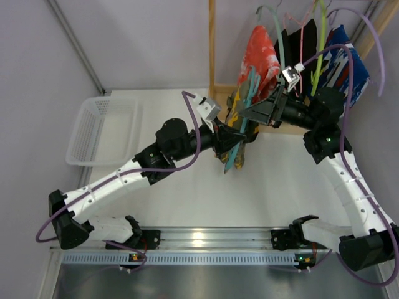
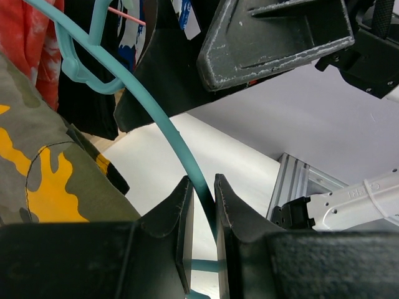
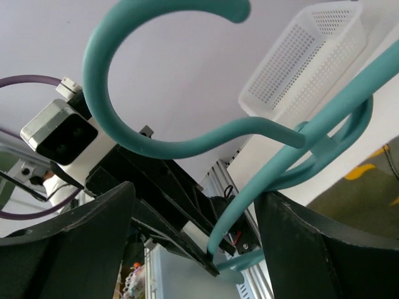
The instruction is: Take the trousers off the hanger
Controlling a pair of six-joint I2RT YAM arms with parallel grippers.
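Trousers (image 1: 232, 117) hang at 1 o'clock over the table (image 1: 187, 205), on the hanger (image 2: 156, 118). Your left gripper (image 2: 204, 205) clamps its bar, likely steadying it; your right gripper (image 3: 196, 212) straddles the neck, jaws open.

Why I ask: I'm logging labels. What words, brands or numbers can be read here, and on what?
No text can be read clearly.
Raised marking on the white arm link: too blurred to read.
White marks on the red-orange trousers: pattern only, no legible words.
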